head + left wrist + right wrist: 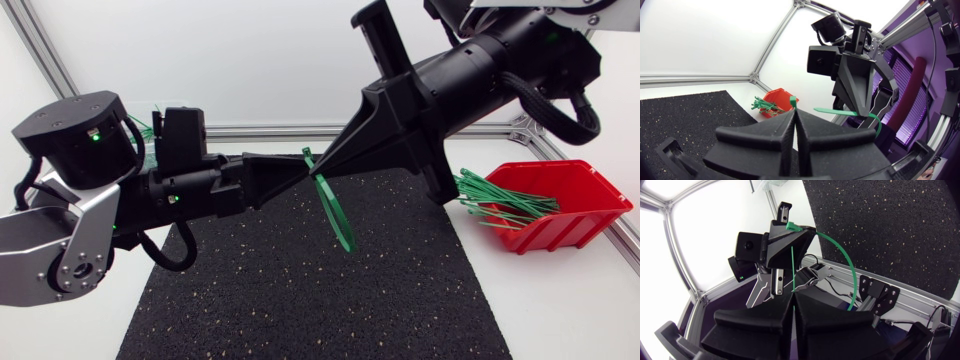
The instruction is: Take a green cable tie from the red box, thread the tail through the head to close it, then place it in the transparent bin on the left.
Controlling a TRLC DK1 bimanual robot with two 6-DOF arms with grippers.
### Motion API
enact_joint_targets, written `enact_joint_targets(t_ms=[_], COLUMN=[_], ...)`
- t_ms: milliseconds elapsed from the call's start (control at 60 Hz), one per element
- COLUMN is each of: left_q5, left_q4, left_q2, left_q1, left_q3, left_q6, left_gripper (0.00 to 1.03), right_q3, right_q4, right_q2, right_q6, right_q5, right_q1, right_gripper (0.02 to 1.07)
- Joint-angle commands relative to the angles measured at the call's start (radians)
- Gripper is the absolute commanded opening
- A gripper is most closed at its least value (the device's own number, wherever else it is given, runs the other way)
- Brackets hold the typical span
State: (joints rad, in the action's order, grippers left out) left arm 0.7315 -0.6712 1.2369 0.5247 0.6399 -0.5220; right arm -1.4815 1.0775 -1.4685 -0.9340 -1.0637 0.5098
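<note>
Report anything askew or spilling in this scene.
A bundle of green cable ties pokes out over the red box's rim toward the mat, fanned and untidy. None seems to have fallen out.

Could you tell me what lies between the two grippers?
The green cable tie: head in the left gripper, tail in the right gripper, loop hanging below; clearest in the head view.
</note>
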Motion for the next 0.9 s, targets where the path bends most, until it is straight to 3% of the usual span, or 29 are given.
enact_joint_targets(t_ms=[0, 883], left_q5=[0.002, 0.002], left_q4=[-0.019, -0.018], left_q2=[-0.011, -0.024], left_q1=[-0.002, 0.001], left_q3=[-0.026, -0.034], left_q6=[0.016, 0.014], left_gripper=[0.03, 0.03], right_q3=[-0.016, -0.020], right_q4=[0.016, -0.013], right_q2=[-0.033, -0.012], right_q6=[0.014, 0.014], right_q5=[-0.013, -0.047], right_q1=[0.012, -0.025], right_gripper=[0.08, 0.08])
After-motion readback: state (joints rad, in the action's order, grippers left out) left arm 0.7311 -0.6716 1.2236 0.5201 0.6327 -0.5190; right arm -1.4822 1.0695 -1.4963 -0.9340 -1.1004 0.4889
